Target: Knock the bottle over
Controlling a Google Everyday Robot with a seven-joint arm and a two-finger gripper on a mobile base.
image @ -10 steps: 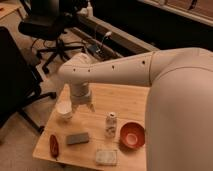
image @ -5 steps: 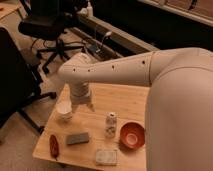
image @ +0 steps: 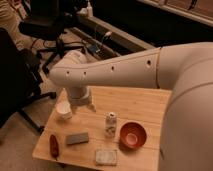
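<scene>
The bottle [image: 110, 124] stands upright near the middle of the wooden table [image: 140, 105]; it is small and whitish, with a pale cap and a speckled label. My gripper [image: 84, 105] hangs from the big white arm [image: 115, 72], well above the table, to the left of the bottle and a little behind it. It is apart from the bottle and higher than the round white cup [image: 64, 109].
A red-orange bowl [image: 132, 135] sits right of the bottle. A grey block [image: 77, 138], a red object [image: 53, 145] and a pale pad [image: 106, 157] lie along the front edge. Black office chairs [image: 47, 22] stand behind and to the left.
Almost nothing has changed. The arm and gripper hold about the same place left of the bottle, and the bottle still stands upright.
</scene>
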